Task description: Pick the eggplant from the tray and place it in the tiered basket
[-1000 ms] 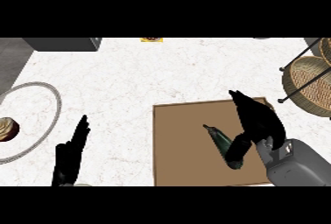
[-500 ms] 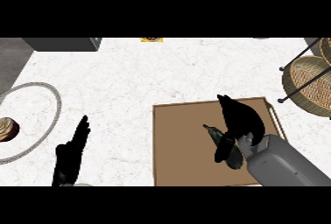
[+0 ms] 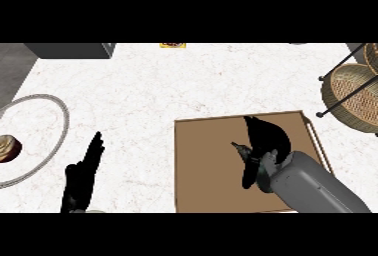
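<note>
Your right hand [image 3: 264, 137] over eggplant [image 3: 249, 167] on tray [image 3: 199, 165], fingers curling round it. Tiered basket [image 3: 354, 97] waits right. Left hand [image 3: 83, 175] is held open, edge-on.

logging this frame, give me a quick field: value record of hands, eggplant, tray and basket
right hand: over the tray, fingers curling beside the eggplant, grasp not clearly closed
left hand: open, resting at lower left
eggplant: lying on the tray
tray: brown, lower centre-right of the counter
tiered basket: right edge, wicker
plate: left edge
</note>
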You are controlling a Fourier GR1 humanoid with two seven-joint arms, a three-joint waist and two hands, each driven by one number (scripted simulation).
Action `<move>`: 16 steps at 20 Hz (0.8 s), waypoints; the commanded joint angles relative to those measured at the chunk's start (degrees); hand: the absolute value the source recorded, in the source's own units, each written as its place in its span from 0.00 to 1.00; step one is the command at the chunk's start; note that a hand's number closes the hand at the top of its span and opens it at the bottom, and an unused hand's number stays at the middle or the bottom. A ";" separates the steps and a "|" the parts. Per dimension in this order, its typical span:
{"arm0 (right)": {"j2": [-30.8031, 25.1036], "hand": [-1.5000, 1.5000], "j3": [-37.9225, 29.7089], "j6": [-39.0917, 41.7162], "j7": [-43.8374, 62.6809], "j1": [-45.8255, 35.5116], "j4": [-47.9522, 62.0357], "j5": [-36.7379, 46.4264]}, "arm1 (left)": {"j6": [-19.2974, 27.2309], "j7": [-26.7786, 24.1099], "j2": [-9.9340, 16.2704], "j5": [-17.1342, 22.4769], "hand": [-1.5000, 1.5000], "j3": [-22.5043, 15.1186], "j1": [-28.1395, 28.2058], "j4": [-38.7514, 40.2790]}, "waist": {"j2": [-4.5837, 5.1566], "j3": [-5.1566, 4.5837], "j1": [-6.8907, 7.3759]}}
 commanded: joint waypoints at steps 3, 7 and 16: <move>3.80 0.00 0.14 4.58 12.13 -2.14 4.38 -0.66 | 1.12 0.29 -2.81 -0.35 0.50 -1.12 -1.15 0.90 | 0.16 -0.43 -0.01; 3.27 0.00 -0.50 5.75 9.67 -1.90 7.45 -0.94 | 0.85 0.51 -2.17 0.19 0.50 -0.46 -0.82 0.15 | 0.15 -0.40 -0.06; 3.74 0.00 -3.11 7.87 9.16 -1.43 10.18 -2.58 | 0.29 0.50 -0.56 0.45 0.50 0.57 -0.17 -1.17 | 0.10 -0.39 -0.15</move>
